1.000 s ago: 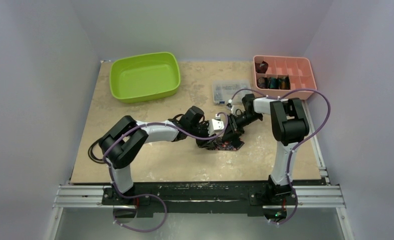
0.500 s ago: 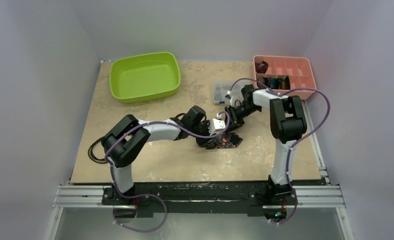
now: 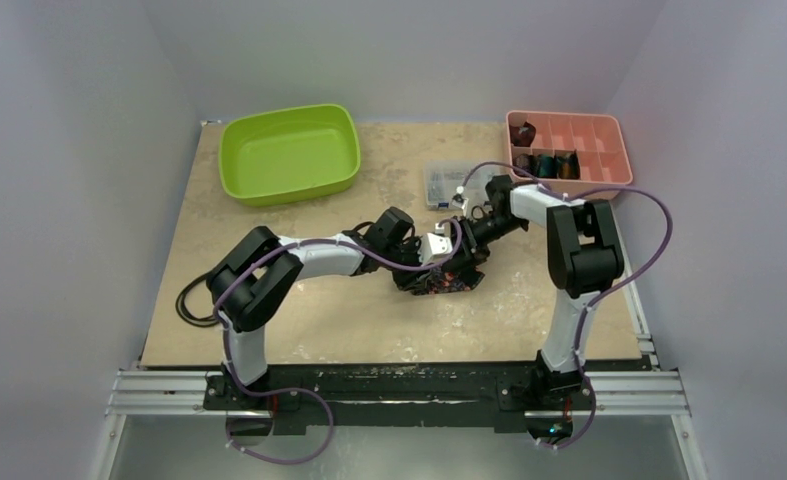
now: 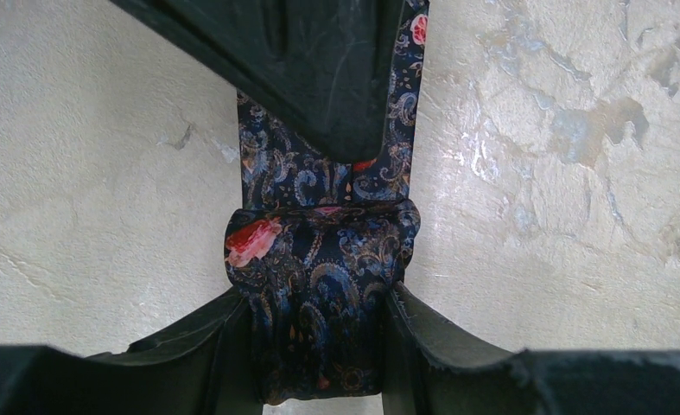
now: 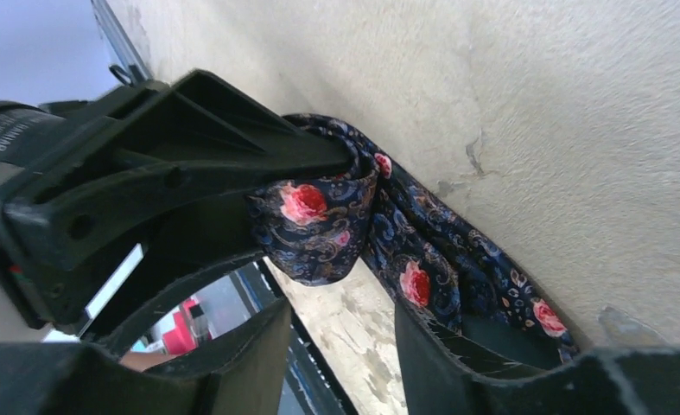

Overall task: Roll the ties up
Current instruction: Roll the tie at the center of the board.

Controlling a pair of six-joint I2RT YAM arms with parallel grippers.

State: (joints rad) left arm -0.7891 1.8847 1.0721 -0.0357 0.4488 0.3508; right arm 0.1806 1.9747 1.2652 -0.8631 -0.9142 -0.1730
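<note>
- Both arms reach in to the middle of the desk [image 3: 319,320] and their tips meet over one tie [image 4: 319,251].
- Tie: dark navy paisley cloth with red-pink roses. Partly rolled, with a thick coil at one end and a flat loose end [image 5: 457,268] running out from it along the desk.
- Left pincer [image 4: 319,298]: pinching the coil, one finger on each side, cloth bulging above the tips. The coil sits at desk level; contact with the surface cannot be confirmed.
- Right pincer [image 5: 340,316]: spread. Bare desk shows through the gap between its fingers, and nothing is gripped.
- In the right wrist view the loose end runs down to the outer side of one right finger; contact there is not clear.
- In the left wrist view a dark right finger lies across the loose end just beyond the coil. Whether it presses on the cloth cannot be told.
- Overhead, the tie lies slightly right of centre on the desk, closer to the arms than the clear plastic box [image 3: 447,182].
- Pink divided tray [image 3: 594,135] at the far right corner: several rolled coils [image 3: 544,165] sit in its left compartments, dark, teal and brownish.
- Green tub [image 3: 289,152] at the far left, well apart from the tie.
- Black cable [image 3: 191,303] loops on the desk beside the left arm.
</note>
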